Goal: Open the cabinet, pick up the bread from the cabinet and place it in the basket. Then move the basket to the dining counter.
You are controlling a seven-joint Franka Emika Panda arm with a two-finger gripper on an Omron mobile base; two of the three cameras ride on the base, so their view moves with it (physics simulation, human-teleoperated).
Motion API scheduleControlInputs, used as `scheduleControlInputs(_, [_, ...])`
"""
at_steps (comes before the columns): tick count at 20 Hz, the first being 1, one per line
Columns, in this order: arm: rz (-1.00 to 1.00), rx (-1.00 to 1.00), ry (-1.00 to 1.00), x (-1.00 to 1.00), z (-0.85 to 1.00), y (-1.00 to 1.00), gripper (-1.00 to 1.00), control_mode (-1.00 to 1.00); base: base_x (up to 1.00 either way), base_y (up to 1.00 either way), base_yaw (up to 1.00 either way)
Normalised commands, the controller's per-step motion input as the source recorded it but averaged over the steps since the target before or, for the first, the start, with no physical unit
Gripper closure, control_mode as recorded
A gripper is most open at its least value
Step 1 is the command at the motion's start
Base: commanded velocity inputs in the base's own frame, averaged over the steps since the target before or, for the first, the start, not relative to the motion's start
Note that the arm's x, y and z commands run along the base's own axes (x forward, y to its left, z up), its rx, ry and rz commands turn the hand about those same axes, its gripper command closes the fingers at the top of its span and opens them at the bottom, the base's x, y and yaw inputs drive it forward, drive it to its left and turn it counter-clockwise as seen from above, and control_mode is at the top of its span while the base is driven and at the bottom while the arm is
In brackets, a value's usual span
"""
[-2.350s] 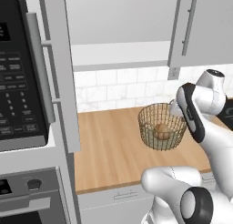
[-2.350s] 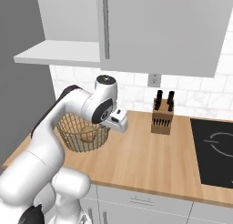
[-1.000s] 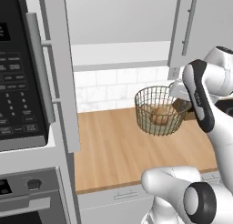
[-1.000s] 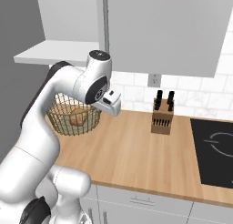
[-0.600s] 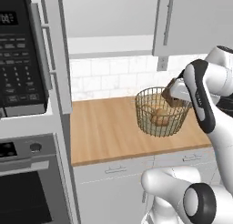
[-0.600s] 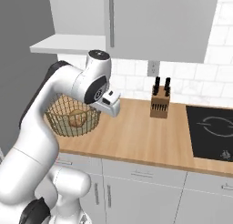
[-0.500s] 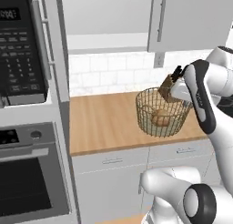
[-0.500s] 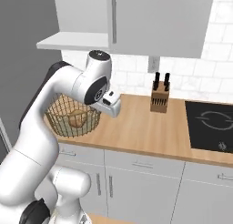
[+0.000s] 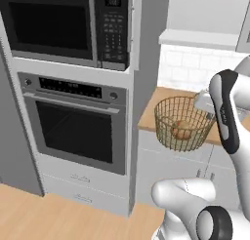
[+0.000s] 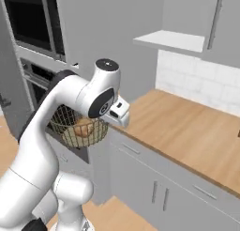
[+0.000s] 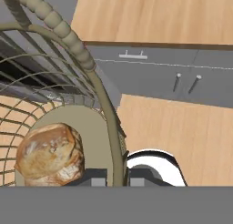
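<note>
The wire basket [image 9: 181, 123] hangs in the air in front of the worktop's edge, held by its rim. The bread [image 9: 181, 132], a tan-brown loaf, lies on its base disc. My gripper [image 9: 204, 104] is shut on the basket's right rim. In the hand view the rim [image 11: 103, 104] runs down between my gripper's [image 11: 112, 180] fingertips, with the bread [image 11: 50, 154] to the left. From the right base view the basket [image 10: 70, 118] and bread [image 10: 83, 129] sit behind my arm. The cabinet [image 10: 171, 40] is up on the wall with its floor board showing. The dining counter is out of view.
A black microwave [image 9: 63, 27] sits over a built-in oven [image 9: 73, 129] in the tall grey unit at left. The wood worktop [image 10: 187, 131] with white tile backsplash tops grey base cabinets [image 10: 154, 188]. The wood floor [image 9: 53, 217] lies below.
The basket came up off the worktop in my shut gripper. Since then the whole picture has shifted: the base has backed away and turned, bringing the oven and floor into view.
</note>
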Motion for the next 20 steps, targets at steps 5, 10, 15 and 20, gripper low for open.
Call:
scheduleControlInputs(5, [0.00,0.00,0.00,0.00,0.00,0.00,1.00,1.00,-0.09,0.00,1.00])
scheduleControlInputs(10, [0.00,0.00,0.00,0.00,0.00,0.00,1.00,1.00,-0.13,0.00,1.00])
scheduleControlInputs(15, [0.00,0.00,0.00,0.00,0.00,0.00,1.00,1.00,-0.13,0.00,1.00])
scheduleControlInputs(20, [0.00,0.00,0.00,0.00,0.00,0.00,1.00,1.00,-0.04,0.00,1.00])
